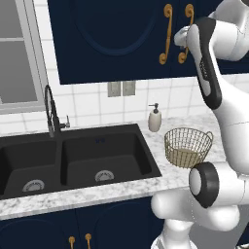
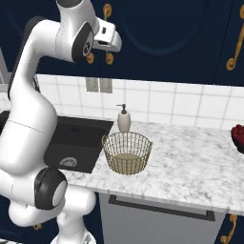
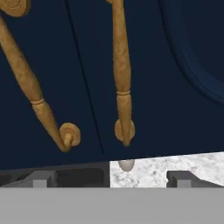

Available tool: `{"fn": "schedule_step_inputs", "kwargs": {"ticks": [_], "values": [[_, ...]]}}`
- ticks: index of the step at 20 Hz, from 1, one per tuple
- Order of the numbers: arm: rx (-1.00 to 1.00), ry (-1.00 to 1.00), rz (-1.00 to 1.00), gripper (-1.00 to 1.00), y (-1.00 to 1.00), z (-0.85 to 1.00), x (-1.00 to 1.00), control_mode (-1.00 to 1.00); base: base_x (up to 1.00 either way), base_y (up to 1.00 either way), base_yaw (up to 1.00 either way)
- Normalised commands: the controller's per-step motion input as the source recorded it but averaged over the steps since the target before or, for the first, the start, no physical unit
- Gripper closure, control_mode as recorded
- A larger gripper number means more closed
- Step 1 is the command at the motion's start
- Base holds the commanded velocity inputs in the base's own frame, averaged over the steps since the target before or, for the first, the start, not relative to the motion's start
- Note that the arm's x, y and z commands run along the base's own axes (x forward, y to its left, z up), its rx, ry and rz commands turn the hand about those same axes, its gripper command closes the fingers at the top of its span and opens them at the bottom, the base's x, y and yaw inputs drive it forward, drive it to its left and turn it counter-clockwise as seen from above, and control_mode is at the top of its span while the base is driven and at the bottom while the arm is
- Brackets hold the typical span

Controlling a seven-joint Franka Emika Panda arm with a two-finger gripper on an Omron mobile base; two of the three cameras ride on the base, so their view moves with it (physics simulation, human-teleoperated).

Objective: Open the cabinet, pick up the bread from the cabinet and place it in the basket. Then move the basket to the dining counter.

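Marble worktop (image 2: pixel 190 157) runs beside the black sink (image 1: pixel 73 158), carrying the basket (image 2: pixel 127 152) with the soap bottle (image 2: pixel 124 119) just behind it. Above, the gripper (image 3: pixel 111 177) faces the shut cabinet (image 3: pixel 157 87), fingers spread wide either side of a brass handle (image 3: pixel 122 74). No writing is readable.

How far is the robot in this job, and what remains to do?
Nothing looks finished yet. The cabinet doors are shut, so the bread is not to be seen. In hand: the hand is raised close to the brass handle of one door, with its fingertips apart and not yet around it. Left: open the door, put the bread in the empty wire basket beside the soap bottle, then carry the basket to the dining counter.
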Motion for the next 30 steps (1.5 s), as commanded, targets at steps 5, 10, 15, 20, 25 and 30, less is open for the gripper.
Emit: {"fn": "schedule_step_inputs", "kwargs": {"ticks": [5,10,15,20,25,30], "values": [[0.00,-0.07,0.00,-1.00,-0.02,0.00,0.38,-1.00,0.00,0.00,0.00],[-0.03,-0.08,0.00,-1.00,-0.05,0.00,0.43,-1.00,0.00,0.00,0.00],[-0.06,-0.04,0.00,-1.00,-0.12,-0.03,0.51,-1.00,0.00,0.00,0.00],[-0.03,-0.03,0.00,-1.00,-0.03,-0.04,0.49,-1.00,0.00,0.00,0.00],[-0.01,-0.07,0.00,-1.00,0.00,-0.09,0.29,-1.00,0.00,0.00,0.00],[0.00,-0.01,0.00,1.00,0.00,0.00,0.02,-1.00,0.00,0.00,0.00]]}}
